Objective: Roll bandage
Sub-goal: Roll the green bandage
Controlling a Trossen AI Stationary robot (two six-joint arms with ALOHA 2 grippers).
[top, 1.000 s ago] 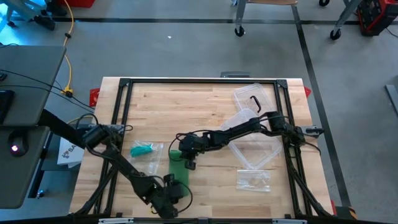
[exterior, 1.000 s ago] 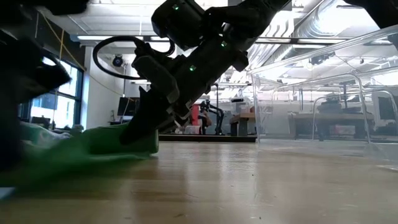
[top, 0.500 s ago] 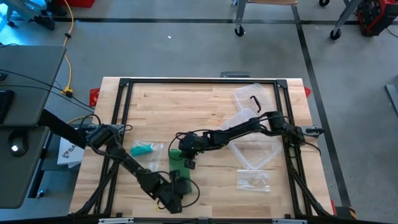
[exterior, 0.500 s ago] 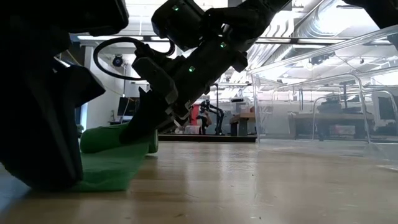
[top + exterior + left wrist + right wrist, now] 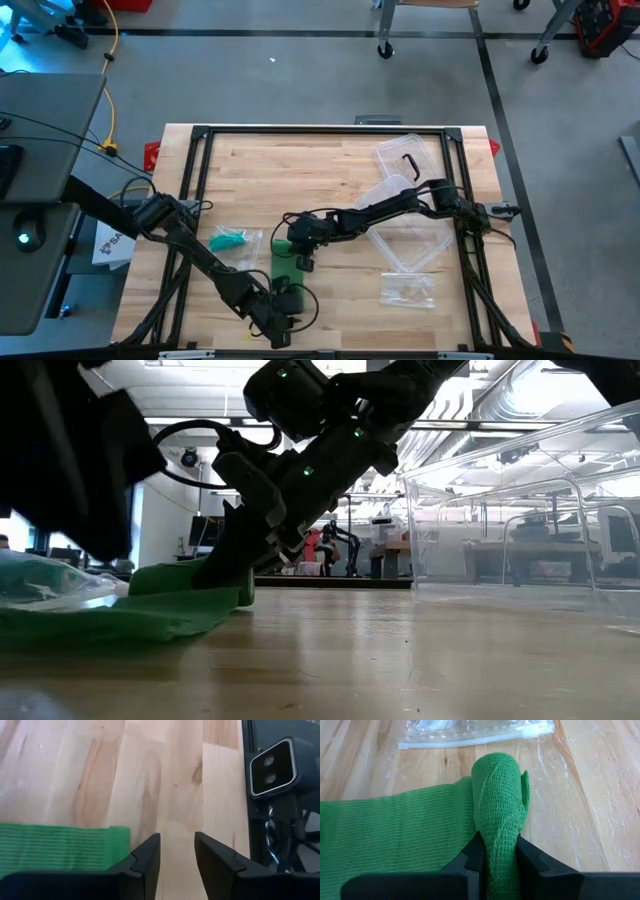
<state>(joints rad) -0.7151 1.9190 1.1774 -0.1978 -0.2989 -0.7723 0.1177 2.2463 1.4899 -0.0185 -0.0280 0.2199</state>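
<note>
Green bandage half rolled on the wooden worktop (image 5: 330, 170)

A clear lidded bin (image 5: 412, 215) sits at the right. The green bandage (image 5: 287, 268) lies flat near the front centre, its rolled end (image 5: 496, 810) clamped between the right gripper (image 5: 303, 263) fingers. The left gripper (image 5: 287, 301) sits at the strip's near end, fingers (image 5: 145, 857) apart, holding nothing. A plastic bag (image 5: 236, 241) lies left of the strip.

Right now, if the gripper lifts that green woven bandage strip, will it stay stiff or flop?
The green woven bandage strip would likely flop, since its loose end lies flat and creased on the table. The rolled end pinched in the right gripper looks soft, and its coarse weave probably resists slipping.
</note>
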